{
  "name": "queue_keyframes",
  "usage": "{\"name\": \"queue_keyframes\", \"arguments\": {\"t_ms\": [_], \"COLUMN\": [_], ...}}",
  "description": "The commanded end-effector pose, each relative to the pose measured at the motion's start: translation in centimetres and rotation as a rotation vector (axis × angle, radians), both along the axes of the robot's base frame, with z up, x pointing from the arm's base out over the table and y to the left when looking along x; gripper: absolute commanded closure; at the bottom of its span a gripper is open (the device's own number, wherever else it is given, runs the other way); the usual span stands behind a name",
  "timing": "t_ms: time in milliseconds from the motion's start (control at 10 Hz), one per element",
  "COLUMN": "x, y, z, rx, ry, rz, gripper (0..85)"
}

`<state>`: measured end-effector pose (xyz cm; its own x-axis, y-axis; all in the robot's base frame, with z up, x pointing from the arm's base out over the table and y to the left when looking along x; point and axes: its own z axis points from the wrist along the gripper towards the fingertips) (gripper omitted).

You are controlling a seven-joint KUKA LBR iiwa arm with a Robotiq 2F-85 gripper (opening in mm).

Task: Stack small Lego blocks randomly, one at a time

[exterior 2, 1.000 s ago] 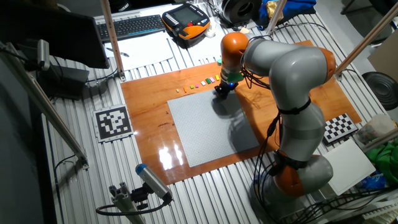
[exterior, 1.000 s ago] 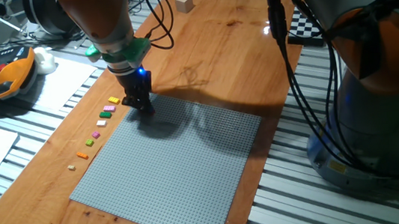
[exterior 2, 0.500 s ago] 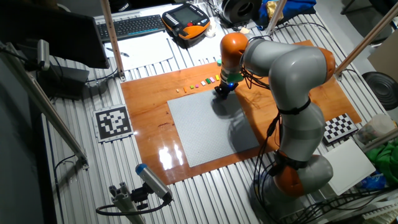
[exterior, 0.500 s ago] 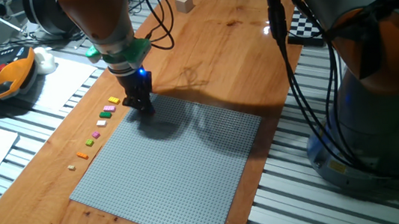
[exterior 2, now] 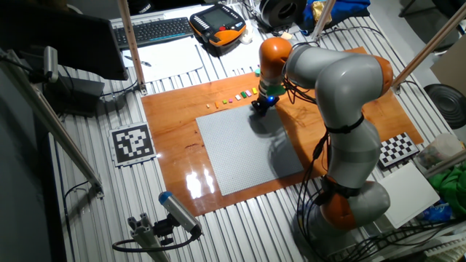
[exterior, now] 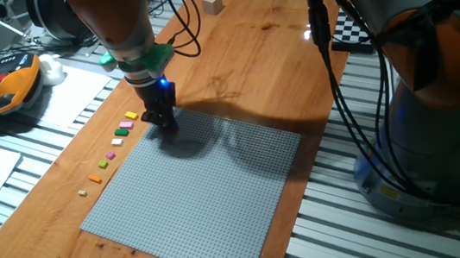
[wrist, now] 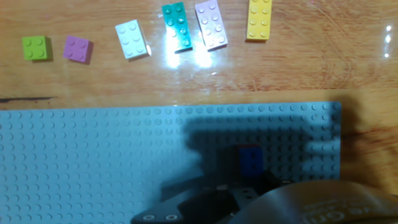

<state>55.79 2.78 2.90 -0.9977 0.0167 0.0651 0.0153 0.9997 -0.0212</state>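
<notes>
I have the claw [exterior: 162, 122] low over the grey baseplate [exterior: 203, 193], at the plate's corner nearest the row of loose bricks; in the other fixed view the claw [exterior 2: 260, 109] sits at the same corner. From my hand camera, a small blue brick [wrist: 250, 158] with a sliver of red at its top edge sits on the plate directly ahead of the dark finger structure at the bottom of that view, inside the claw's shadow. The jaws stand a little apart, mostly shut, but I cannot tell whether they touch that brick; the fingertips are hidden in all three views. Beyond the plate's edge, on the bare wooden table [wrist: 311, 56], the loose bricks lie in a line, well apart from the claw: a lime green brick [wrist: 36, 47], a purple brick [wrist: 78, 48], a white brick [wrist: 132, 39], a teal brick [wrist: 177, 25], a pale pink brick [wrist: 211, 24] and a yellow brick [wrist: 259, 19]. A plain wooden cube [exterior: 213, 3] stands at the table's far end, well away from the claw.
</notes>
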Motion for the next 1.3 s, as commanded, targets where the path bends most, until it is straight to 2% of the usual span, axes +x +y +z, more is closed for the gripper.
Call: {"name": "queue_keyframes", "arguments": {"t_ms": [0, 100, 200, 500, 800, 900, 1000, 1100, 1200], "x": [0.08, 0.06, 0.07, 0.48, 0.75, 0.77, 0.86, 1.27, 1.59], "y": [0.1, 0.1, 0.1, 0.1, 0.3, 0.2, 0.1, -0.3, -0.7], "z": [0.2, 0.2, 0.3, 0.9, 2.0, 2.1, 2.4, 3.0, 3.5], "rx": [0.001, 0.000, 0.000, -0.008, -0.010, 0.001, 0.003, 0.010, 0.031], "ry": [-0.008, -0.016, -0.024, -0.038, -0.029, -0.030, -0.020, -0.002, 0.011], "rz": [-0.013, -0.024, -0.033, -0.038, -0.045, -0.049, -0.034, -0.009, -0.002], "gripper": [68.0, 68.0, 51.0, 51.0, 51.0, 51.0, 68.0, 68.0, 85.0]}}
